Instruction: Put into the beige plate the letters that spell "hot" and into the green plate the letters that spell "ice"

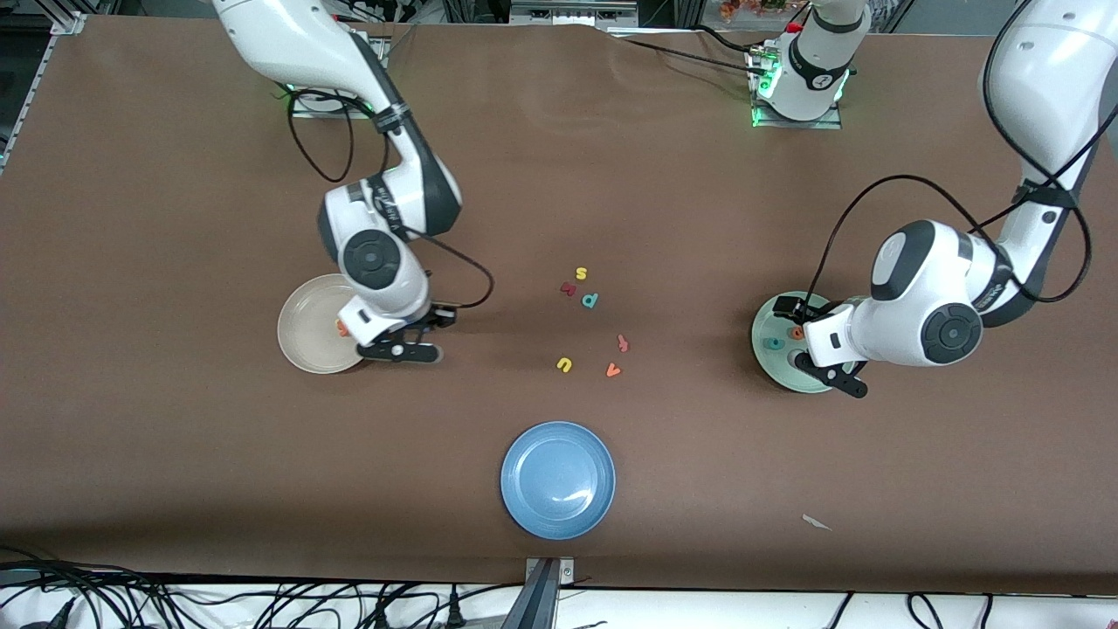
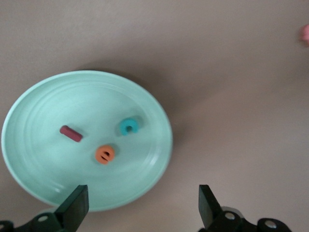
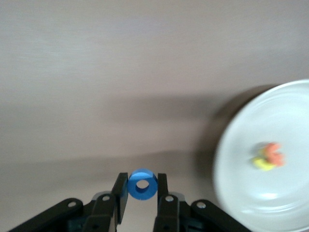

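Observation:
The green plate (image 2: 58, 101) holds the dark red "i" (image 2: 71, 133), the teal "c" (image 2: 129, 126) and the orange "e" (image 2: 104, 154). My left gripper (image 2: 140, 208) hangs open over that plate's rim (image 1: 767, 325) with nothing between its fingers. My right gripper (image 3: 143, 191) is shut on the blue "o" (image 3: 143, 184) and hovers over the table just beside the beige plate (image 3: 280, 116). On that plate lie the orange "t" (image 3: 273, 153) and the yellow "h" (image 3: 262, 164), touching each other. In the front view the right gripper (image 1: 410, 351) hides the "o".
A blue plate (image 1: 559, 479) sits near the front edge. Several loose letters lie mid-table: a yellow "s" (image 1: 581, 273), a teal "p" (image 1: 590, 300), a yellow "u" (image 1: 564, 364), an orange "v" (image 1: 613, 370) and two red ones. A paper scrap (image 1: 817, 522) lies toward the left arm's end.

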